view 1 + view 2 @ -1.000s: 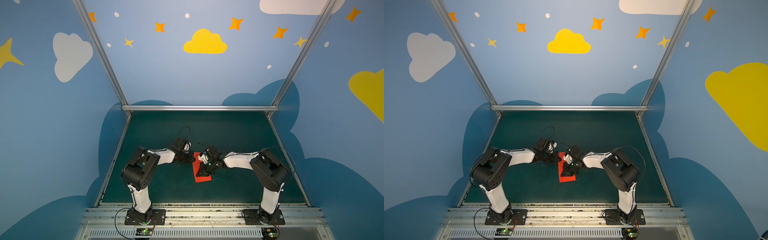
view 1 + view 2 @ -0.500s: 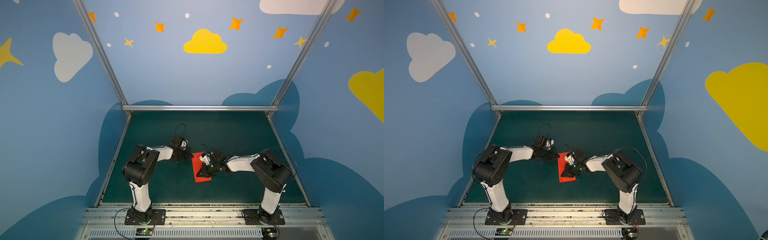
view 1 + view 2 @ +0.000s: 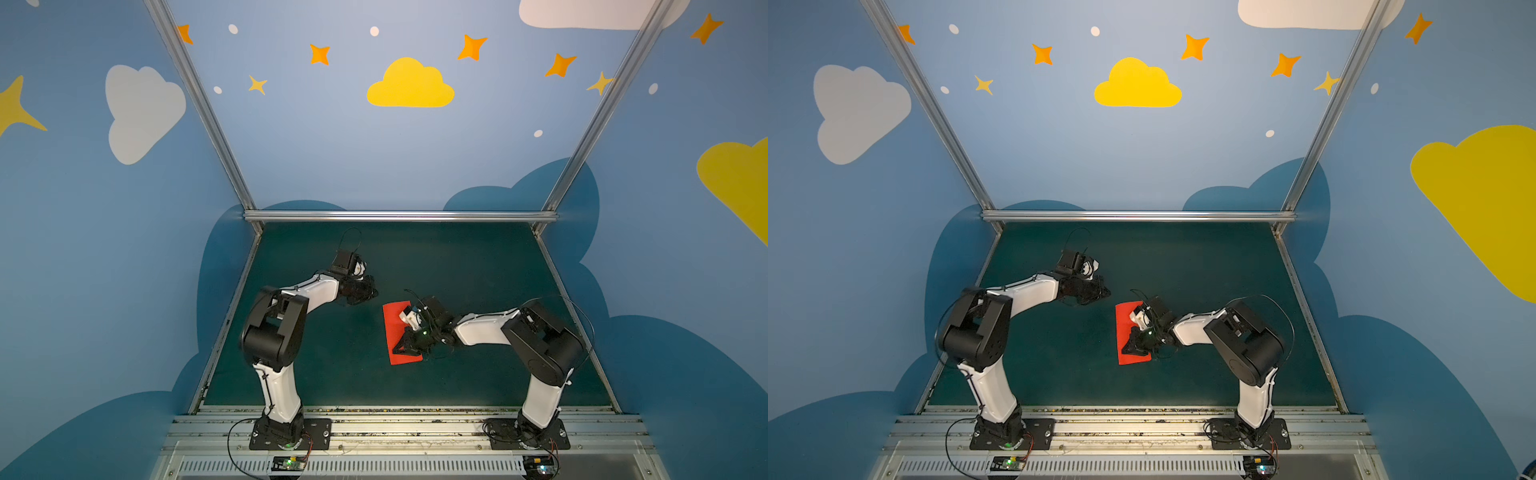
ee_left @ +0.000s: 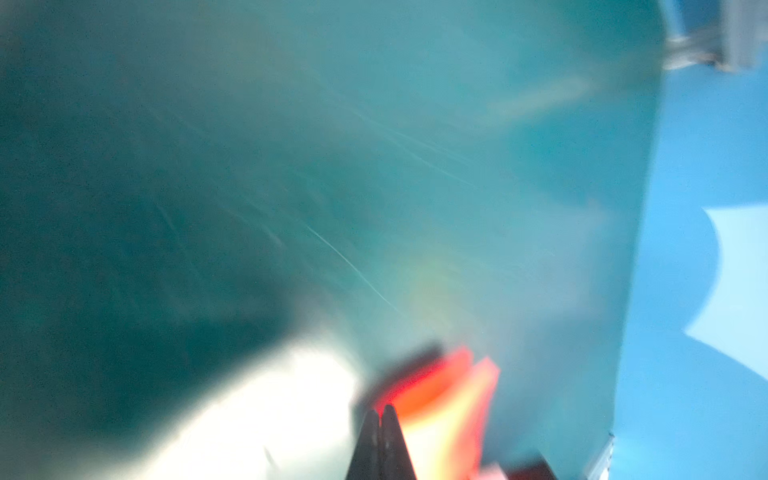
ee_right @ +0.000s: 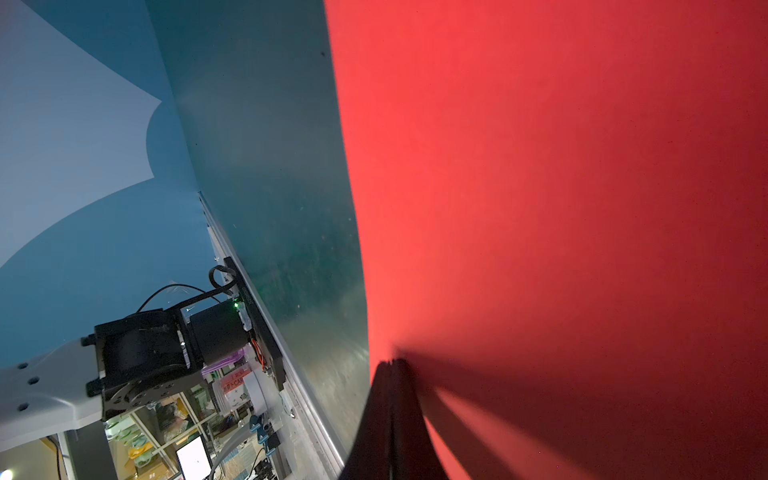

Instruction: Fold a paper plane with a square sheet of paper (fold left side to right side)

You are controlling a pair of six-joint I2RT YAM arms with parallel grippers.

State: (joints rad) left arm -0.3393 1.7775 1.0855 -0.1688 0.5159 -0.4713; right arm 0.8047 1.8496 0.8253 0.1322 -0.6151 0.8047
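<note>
Right gripper (image 5: 392,366) first: its two black fingers are pressed tight together, no gap between them, and the joined tip is planted down on the sheet of paper (image 5: 540,208), just inside the paper's edge, its shadow running off from the contact point across the red. In both top views that same right gripper (image 3: 400,350) (image 3: 1128,350) sits over the near half of the sheet of paper (image 3: 391,321) (image 3: 1122,320), with the wrist and its white camera block covering the sheet's right side. The red sheet lies flat on the green table (image 3: 457,270), near the middle, and shows as a tall narrow rectangle, long edges running from the front towards the back wall; how many layers it has cannot be read from up here. Now the left gripper (image 4: 380,412): fingers also closed against each other, gripping nothing, and its wrist view is badly blurred, with only a smear of red and pale glare just beyond the tips. From above, the left gripper (image 3: 372,291) (image 3: 1105,291) hangs clear of the paper, off the sheet's far left corner, with bare green between the two. Further out, both white-and-black arms reach in from their bases on the metal rail (image 3: 415,428) at the front, and blue walls (image 3: 332,145) painted with clouds and orange stars close in the cell.
</note>
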